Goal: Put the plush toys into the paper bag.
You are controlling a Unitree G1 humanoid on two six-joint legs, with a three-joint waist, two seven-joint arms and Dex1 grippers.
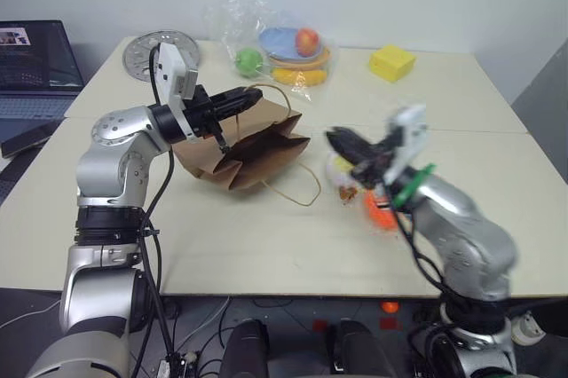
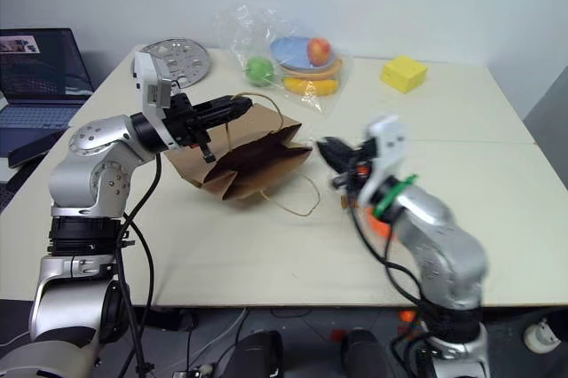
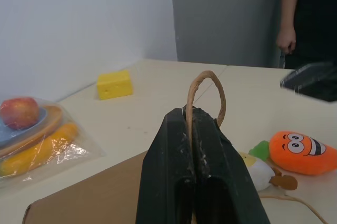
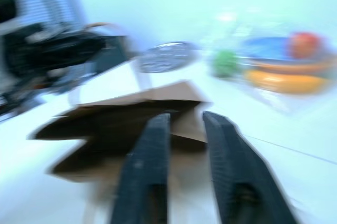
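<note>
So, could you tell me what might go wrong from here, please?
The left gripper holds the paper bag by one thin handle only, so the mouth may sag or the handle tear. The carrot plush and egg plush lie on the table; the empty right gripper could nudge them away.

The cream table (image 1: 266, 245) carries the paper bag (image 1: 253, 152), plush toys (image 3: 303, 153), bagged fruit (image 1: 280, 50), a yellow sponge block (image 1: 392, 62) and a metal disc (image 1: 146, 51).

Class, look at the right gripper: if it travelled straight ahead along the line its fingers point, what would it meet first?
Most likely the paper bag: the right gripper, fingers apart and empty, aims at its dark open mouth. How far off the bag lies is hard to judge. The left gripper holds the bag's handle up.
</note>
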